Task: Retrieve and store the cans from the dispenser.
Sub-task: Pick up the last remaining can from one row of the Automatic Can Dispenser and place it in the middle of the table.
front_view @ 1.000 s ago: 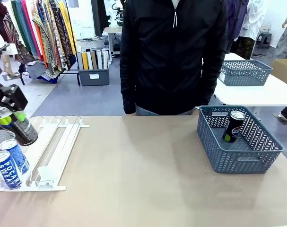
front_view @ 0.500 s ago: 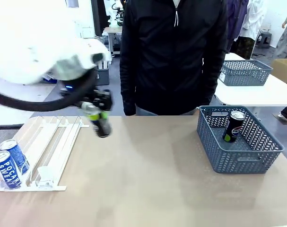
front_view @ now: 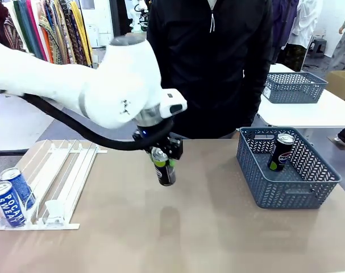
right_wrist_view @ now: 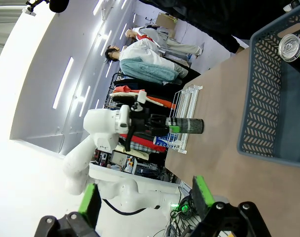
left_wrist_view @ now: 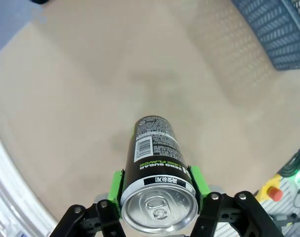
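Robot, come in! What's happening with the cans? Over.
Left gripper shut on black can, over mid-table. Right gripper open, empty. Nothing between it and basket.

We mark the black can, green-banded, at centre; blue cans, white-lettered, lower left; grey lattice-walled basket, right; tan table.

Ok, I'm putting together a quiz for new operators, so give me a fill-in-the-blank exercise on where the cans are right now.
1. The left gripper holds a ___ can in the air over the table.
2. The grey basket has ___ Pepsi can in it.
3. ___ blue cans stand at the low end of the dispenser.
4. The right gripper has its jaws ___.

Missing words: black; one; Two; open.
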You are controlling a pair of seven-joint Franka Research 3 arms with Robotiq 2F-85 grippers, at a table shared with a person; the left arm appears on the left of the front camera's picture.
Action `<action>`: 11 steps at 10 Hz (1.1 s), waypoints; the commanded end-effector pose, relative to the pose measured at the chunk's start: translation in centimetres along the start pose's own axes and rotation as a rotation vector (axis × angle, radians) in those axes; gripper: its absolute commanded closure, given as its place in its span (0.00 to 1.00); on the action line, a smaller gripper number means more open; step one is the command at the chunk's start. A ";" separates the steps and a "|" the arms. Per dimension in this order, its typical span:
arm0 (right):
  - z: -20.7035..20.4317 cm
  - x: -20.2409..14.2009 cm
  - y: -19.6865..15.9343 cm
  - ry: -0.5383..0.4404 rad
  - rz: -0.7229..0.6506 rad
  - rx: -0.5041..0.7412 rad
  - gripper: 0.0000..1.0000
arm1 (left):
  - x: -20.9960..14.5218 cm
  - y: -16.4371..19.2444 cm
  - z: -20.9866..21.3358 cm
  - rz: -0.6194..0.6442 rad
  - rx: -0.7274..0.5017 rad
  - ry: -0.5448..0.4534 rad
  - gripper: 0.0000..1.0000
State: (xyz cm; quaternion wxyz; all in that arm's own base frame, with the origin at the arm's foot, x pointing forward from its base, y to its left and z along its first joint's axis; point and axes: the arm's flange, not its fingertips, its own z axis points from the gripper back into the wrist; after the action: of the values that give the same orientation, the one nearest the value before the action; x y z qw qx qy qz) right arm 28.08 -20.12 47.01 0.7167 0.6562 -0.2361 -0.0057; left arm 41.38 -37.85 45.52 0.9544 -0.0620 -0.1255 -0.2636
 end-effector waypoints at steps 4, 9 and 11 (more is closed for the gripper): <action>0.1 0.2 0.2 -0.004 0.023 0.012 0.00 | 1.9 -1.2 -4.9 -0.096 -0.008 0.063 1.00; 0.1 0.2 0.2 -0.004 0.023 0.012 0.00 | 2.0 -1.2 -6.5 -0.099 0.007 0.105 0.00; 0.1 0.2 0.2 -0.004 0.023 0.012 0.00 | 1.8 -1.3 -6.3 -0.097 0.023 0.108 0.00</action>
State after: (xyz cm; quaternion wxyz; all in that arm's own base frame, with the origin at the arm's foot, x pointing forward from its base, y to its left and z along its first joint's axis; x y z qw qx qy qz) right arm 28.08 -20.12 47.01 0.7167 0.6562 -0.2361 -0.0057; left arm 43.46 -40.92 39.67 0.9453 -0.0475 -0.0757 -0.3138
